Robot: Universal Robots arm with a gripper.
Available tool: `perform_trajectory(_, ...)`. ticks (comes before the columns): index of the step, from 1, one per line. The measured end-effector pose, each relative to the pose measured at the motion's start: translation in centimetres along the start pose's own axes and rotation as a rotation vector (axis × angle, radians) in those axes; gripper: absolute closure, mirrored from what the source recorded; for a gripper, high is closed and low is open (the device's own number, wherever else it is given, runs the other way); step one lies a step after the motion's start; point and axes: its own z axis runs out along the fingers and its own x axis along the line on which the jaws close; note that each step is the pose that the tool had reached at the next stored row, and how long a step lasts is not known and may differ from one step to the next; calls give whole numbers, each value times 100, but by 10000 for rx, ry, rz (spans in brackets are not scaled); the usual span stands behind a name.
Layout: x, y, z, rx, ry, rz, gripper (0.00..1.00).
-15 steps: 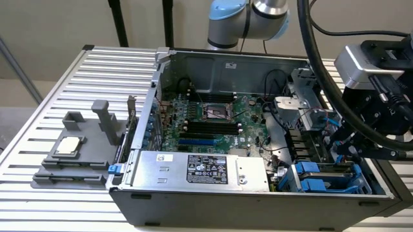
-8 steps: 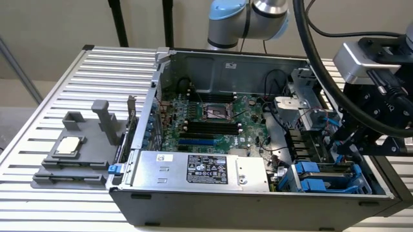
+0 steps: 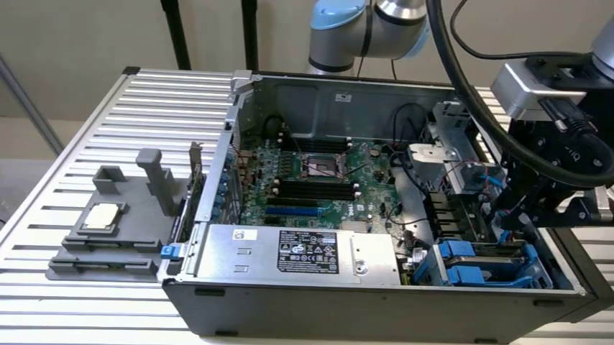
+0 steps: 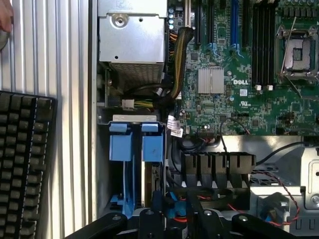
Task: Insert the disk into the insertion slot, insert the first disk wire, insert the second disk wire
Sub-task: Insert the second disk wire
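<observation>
The insertion slot (image 3: 491,263), a grey cage with bright blue rails, sits in the near corner of the open case on the exterior view's right. In the wrist view its two blue latches (image 4: 135,144) stand side by side. The disk's silver body and white label are hidden; I cannot tell whether it sits in the cage. My black gripper (image 3: 516,214) hangs just above and behind the cage. In the wrist view the gripper (image 4: 172,211) is part open over a blue wire plug (image 4: 172,205), with thin red wires beside it.
A silver box with a black label (image 3: 298,251) lies along the case's front. The green motherboard (image 4: 239,74) fills the middle. On the slatted table a grey fixture holds a small square chip (image 3: 101,215). A black keyboard (image 4: 25,164) lies beside the case.
</observation>
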Motion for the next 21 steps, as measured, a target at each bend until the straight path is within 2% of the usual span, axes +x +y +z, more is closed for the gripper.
perform_trajectory(2,-2,-1,14,-7,55,0,67)
perform_trajectory(9,-13,-1,20,-11,168,-4,67)
perform_trajectory(16,-20,28,18,-10,207,-5,67)
perform_trajectory(21,-41,33,21,-9,260,-6,67)
